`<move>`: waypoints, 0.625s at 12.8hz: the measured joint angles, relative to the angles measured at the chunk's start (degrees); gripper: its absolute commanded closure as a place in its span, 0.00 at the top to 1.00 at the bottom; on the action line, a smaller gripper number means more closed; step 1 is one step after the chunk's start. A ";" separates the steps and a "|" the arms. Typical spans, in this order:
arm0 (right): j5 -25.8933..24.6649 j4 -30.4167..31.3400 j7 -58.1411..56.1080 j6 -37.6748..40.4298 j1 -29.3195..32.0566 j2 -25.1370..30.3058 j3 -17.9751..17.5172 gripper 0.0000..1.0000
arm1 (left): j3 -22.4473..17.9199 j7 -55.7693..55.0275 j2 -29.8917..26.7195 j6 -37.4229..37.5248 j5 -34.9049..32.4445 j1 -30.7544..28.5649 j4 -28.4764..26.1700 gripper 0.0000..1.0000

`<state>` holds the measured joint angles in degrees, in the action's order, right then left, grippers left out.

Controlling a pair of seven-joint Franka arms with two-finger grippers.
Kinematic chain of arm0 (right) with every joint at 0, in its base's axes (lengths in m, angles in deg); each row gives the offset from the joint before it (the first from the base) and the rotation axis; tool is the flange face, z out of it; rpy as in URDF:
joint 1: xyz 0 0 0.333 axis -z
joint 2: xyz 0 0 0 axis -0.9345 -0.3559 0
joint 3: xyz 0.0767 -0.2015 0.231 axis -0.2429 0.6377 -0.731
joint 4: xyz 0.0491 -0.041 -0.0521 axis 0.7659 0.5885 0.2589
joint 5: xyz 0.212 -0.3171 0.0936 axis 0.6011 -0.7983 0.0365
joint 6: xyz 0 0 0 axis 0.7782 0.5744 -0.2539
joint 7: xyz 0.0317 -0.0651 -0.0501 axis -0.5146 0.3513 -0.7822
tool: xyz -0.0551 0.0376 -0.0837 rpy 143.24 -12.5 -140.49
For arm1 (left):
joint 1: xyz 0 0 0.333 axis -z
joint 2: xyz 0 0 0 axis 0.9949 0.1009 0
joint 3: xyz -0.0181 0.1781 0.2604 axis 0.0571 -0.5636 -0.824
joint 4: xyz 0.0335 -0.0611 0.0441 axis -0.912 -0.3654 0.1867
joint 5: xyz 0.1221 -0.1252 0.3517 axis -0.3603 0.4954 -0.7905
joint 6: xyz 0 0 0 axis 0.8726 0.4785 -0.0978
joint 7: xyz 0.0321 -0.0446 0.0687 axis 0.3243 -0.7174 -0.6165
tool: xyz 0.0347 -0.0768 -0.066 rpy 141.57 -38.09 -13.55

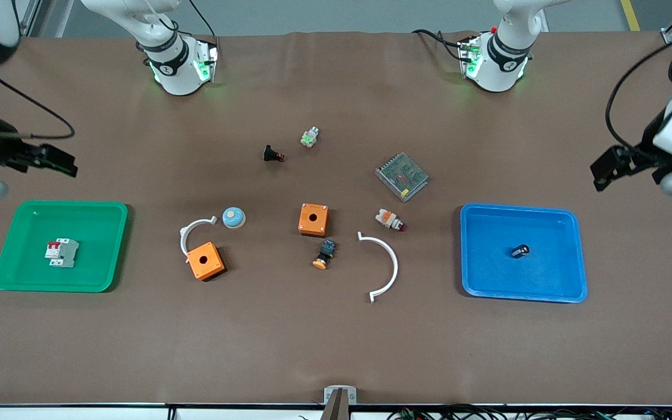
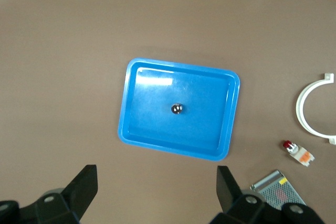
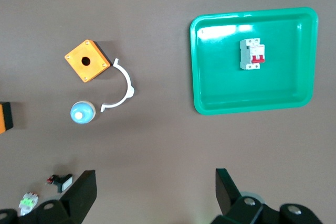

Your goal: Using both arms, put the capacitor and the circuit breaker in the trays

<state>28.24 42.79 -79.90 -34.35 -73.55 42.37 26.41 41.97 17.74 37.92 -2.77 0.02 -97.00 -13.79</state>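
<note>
So both parts are sitting in their trays. The capacitor is a tiny black cylinder with a shiny silvery end face, lying near the middle of the blue tray at the left arm's end of the table; from the left wrist view it's just a little glinting dot in the blue tray. The circuit breaker is a white and light-grey block with red toggles at one end, lying flat in the green tray at the right arm's end, also visible from the right wrist camera.

The left gripper hangs in the air at about 1 o'clock from the blue tray, fingers spread wide, nothing in them. The right gripper is up at roughly 12 o'clock from the green tray, also spread apart and empty.

Between the trays: two orange boxes, a blue dome, two white curved pieces and a metal mesh box.
</note>
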 measured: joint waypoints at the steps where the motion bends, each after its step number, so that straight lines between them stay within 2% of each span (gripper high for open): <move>1: 0.00 0.05 -0.02 0.82 -1.23 1.59 1.54 1.00 | -2.95 0.06 -1.28 1.76 1.45 2.65 -0.04 1.00; 6: -0.02 -0.31 -1.74 1.37 -1.60 3.97 3.15 1.00 | -13.89 4.39 -2.80 4.68 6.98 9.40 -1.06 1.00; 8: -0.03 -1.51 -2.40 1.33 -1.12 3.99 3.37 1.00 | -16.62 4.55 -3.21 4.69 7.28 11.95 -1.54 1.00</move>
<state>28.21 41.28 -82.30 -33.03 -74.67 46.36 29.79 25.35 22.29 34.71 1.92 7.30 -85.05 -15.33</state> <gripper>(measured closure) 0.000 0.000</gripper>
